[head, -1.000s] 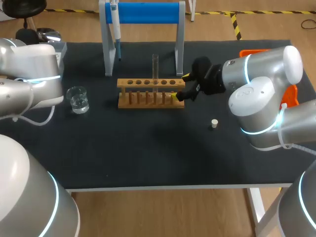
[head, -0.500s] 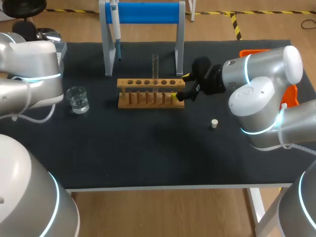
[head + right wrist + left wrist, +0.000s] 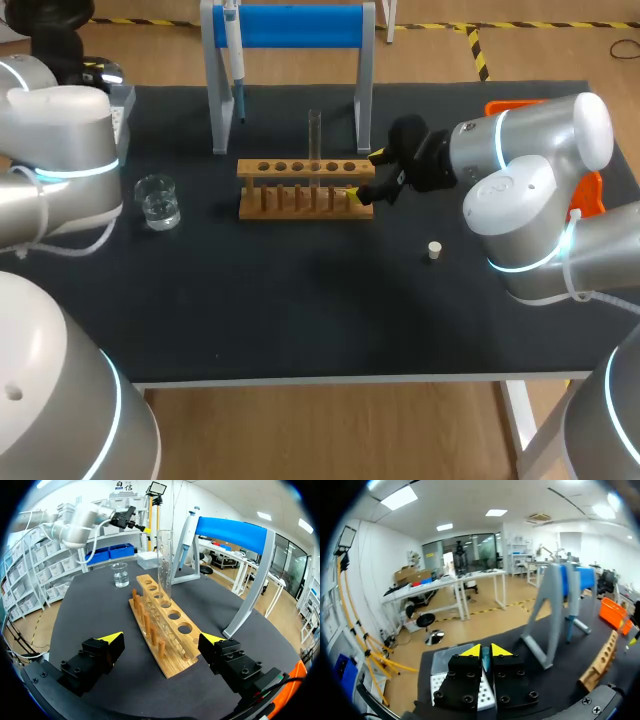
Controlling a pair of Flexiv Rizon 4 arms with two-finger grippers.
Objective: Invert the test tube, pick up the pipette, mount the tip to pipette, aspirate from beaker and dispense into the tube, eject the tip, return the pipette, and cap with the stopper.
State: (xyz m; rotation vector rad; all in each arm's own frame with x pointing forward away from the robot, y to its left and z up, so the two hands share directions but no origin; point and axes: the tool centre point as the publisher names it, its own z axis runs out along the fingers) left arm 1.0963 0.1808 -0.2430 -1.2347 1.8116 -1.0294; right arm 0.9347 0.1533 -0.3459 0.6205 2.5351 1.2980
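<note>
Item: upright glass test tube, seated in the third hole from the right-hand end of a six-hole wooden test-tube rack near mid-table; it appears mouth-up, though its lower end is masked by the rack. Right gripper: fingers spread wide, one on each side of the rack's end, nothing between them but the rack, and no contact evident; judged to be parked clear of the tube, the inverting step apparently done. Left gripper: fingertips drawn together with only a sliver between, holding a small teal pipette tip. It hangs above the tip box at the table's far left corner and faces the stand, which suits the mounting of the tip to the pipette as a coming step. Pipette: untouched, hanging from the left end of the blue-barred stand behind the rack. Beaker: holds clear liquid and stands left of the rack, well apart from it. Stopper: small and pale, on the black table right of the rack, near the right arm. Obscured: in the head view the left gripper is partly hidden behind its own arm, the tip box is largely covered, and the orange bin is mostly behind the right arm. Whether the box holds tips cannot be told.
</note>
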